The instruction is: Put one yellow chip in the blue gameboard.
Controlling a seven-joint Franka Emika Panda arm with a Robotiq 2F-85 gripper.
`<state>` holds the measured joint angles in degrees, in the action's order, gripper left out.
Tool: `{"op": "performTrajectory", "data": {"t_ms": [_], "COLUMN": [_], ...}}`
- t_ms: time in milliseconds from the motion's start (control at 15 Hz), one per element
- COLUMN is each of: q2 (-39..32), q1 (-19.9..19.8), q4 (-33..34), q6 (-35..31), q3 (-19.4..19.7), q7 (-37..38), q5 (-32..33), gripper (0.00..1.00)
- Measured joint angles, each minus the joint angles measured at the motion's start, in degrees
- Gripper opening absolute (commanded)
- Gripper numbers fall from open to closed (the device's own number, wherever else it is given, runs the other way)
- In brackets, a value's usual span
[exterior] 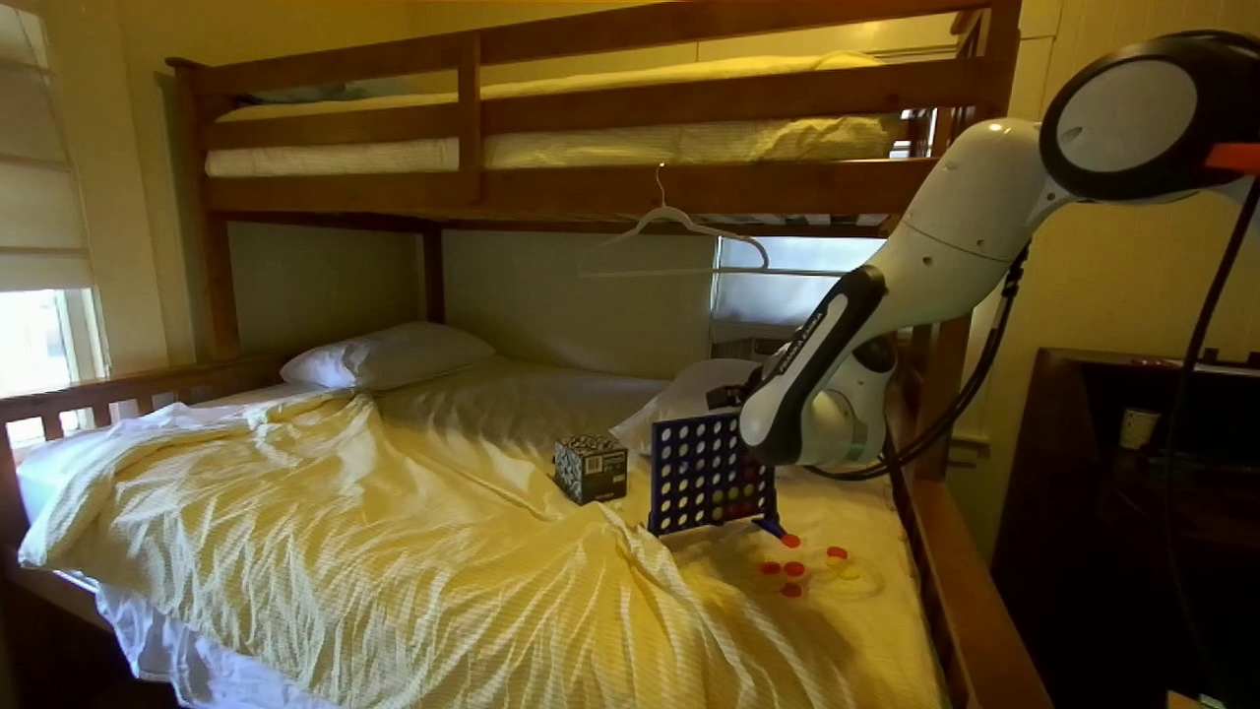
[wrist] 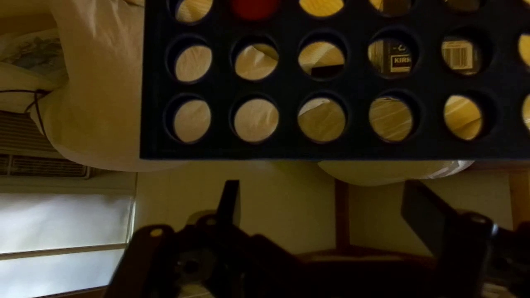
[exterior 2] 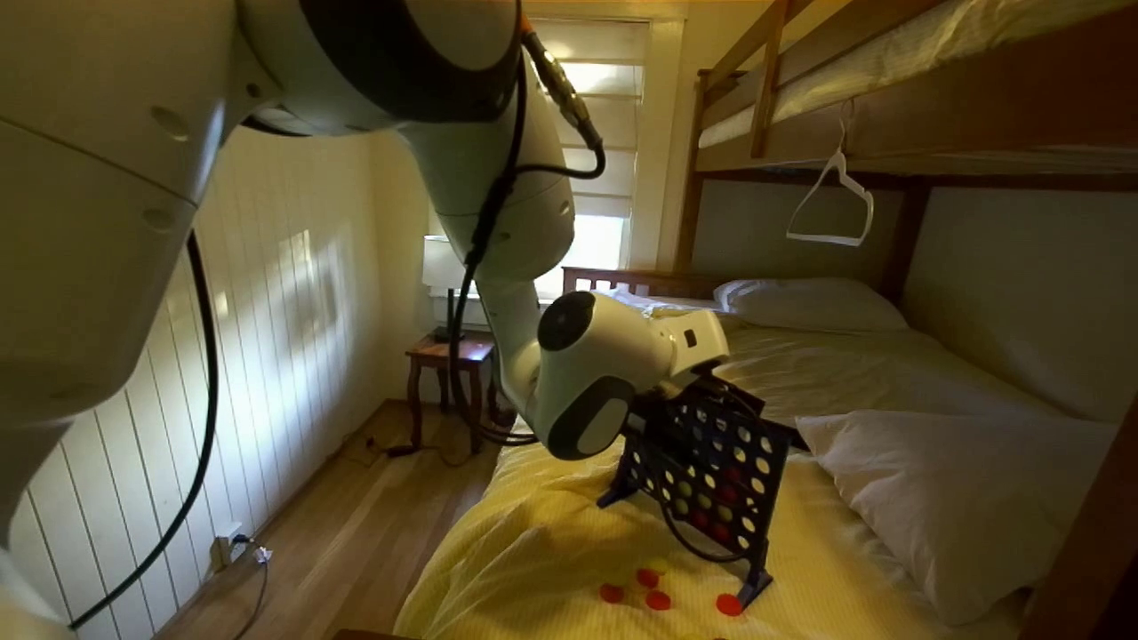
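The blue gameboard [exterior: 689, 473] stands upright on the bed; it also shows in an exterior view [exterior 2: 772, 480], with red and yellow chips in some of its holes. In the wrist view, the gameboard [wrist: 248, 151] fills the upper part, its long free edge running just past my fingertips. My gripper [wrist: 323, 198] is open, its two fingers wide apart and no chip between them. In both exterior views the arm's hand is at the board's upper part, its fingers hard to make out. Loose yellow chips [exterior: 849, 571] lie on the sheet near the board's foot; a yellow chip [exterior 2: 656, 565] shows among red ones.
Several red chips [exterior: 793, 569] lie beside the yellow ones. Behind the board sits a dark patterned box [exterior: 591, 471]. A pillow [exterior 2: 960, 498] lies close to the board. A hanger [exterior: 664, 213] dangles from the upper bunk [exterior: 679, 192], and a wooden bed rail [exterior: 970, 601] borders the mattress.
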<state>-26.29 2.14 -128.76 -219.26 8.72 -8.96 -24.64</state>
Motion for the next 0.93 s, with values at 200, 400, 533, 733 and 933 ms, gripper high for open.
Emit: {"op": "performTrajectory", "data": {"t_ms": [200,400,533,733,933], "q2": [1.39,3.6,5.7,8.96,11.91], "q1": [-0.8,-1.66,-2.13,-2.68,-2.48], "q4": [-0.13,-0.89,-2.06,-3.77,-5.45], "q6": [-0.04,0.86,3.77,9.11,14.62], "q3": [-0.1,-0.16,-0.06,0.48,2.3], "q7": [2.95,4.3,4.29,3.49,0.7], "q5": [1.73,2.2,2.31,2.37,1.63], "gripper": [1.0,1.0,1.0,1.0,1.0]}}
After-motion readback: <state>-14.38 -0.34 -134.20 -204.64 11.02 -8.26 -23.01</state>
